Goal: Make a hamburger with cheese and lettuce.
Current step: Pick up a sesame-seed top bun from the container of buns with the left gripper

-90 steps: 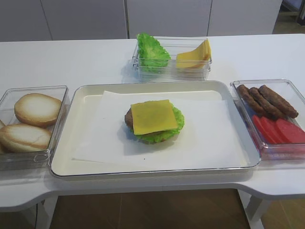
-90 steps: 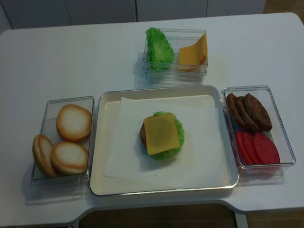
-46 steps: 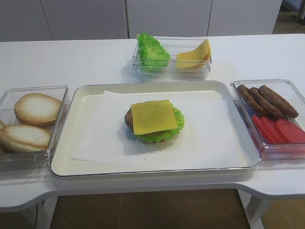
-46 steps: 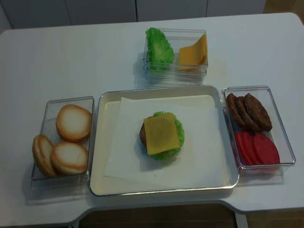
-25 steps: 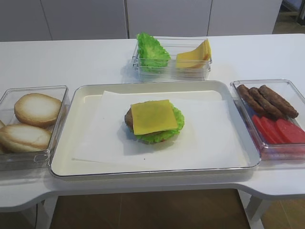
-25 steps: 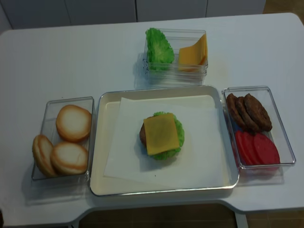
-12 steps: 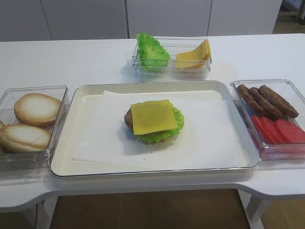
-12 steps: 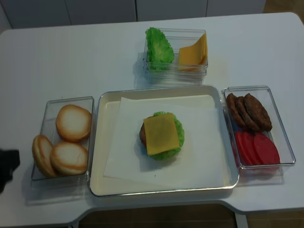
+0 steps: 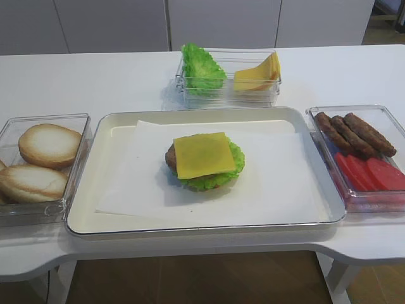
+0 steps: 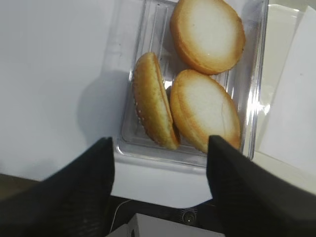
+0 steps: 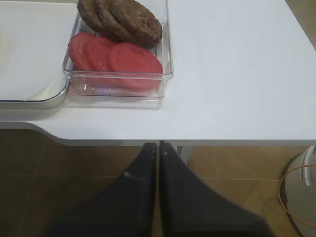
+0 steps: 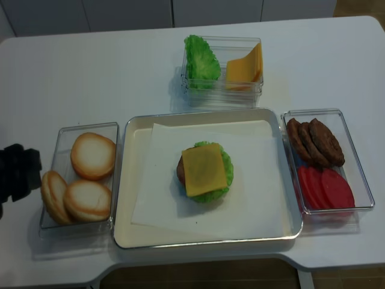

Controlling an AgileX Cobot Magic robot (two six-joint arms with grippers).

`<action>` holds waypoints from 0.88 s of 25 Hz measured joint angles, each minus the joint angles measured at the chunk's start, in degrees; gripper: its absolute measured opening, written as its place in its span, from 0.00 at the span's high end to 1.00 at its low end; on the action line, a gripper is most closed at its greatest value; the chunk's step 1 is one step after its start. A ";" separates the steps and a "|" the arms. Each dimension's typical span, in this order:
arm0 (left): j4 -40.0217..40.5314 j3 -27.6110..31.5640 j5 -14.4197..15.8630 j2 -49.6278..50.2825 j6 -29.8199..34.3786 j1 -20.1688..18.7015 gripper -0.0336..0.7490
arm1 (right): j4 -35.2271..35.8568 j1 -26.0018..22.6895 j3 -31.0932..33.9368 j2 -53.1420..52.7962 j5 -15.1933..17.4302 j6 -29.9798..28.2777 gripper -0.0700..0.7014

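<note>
Hamburger (image 9: 204, 159) sits unfinished on the paper in the tray (image 9: 88, 215), well off to the right of the left gripper (image 10: 160, 185): patty, lettuce (image 9: 235, 163) and cheese (image 9: 202, 154) are stacked, with no bun top yet. The left gripper hovers over the near end of the bun box (image 10: 256, 94), its jaws wide apart and empty, straddling the buns (image 10: 205, 116) below. The right gripper (image 11: 158, 148) hangs past the table edge, below the box of tomato (image 11: 116, 57) and patties (image 11: 121, 17), with its jaws pressed together.

The likely next step is picking a bun. One bun stands on edge against another, so the jaws could catch two at once or slip off the curved crust. A finger could also strike the box wall and drag the box. A bun set down off-centre might push the cheese askew.
</note>
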 joint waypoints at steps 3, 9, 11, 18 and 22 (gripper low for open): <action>0.21 0.00 0.13 0.91 -3.43 0.00 0.39 | -0.11 0.00 0.00 0.00 0.00 0.00 0.80; 3.30 0.00 0.13 2.55 -9.73 0.00 0.39 | -0.22 0.00 0.00 0.00 0.00 0.00 0.80; 3.78 0.00 0.02 3.82 -10.23 0.00 0.39 | -0.32 0.00 0.00 0.00 0.00 0.00 0.79; 4.46 0.00 -0.46 9.71 -12.26 0.00 0.39 | -0.32 0.00 0.00 0.00 0.00 0.00 0.80; 4.46 0.00 -2.72 12.04 -14.73 0.00 0.39 | -0.32 0.00 0.00 0.00 0.00 0.13 0.79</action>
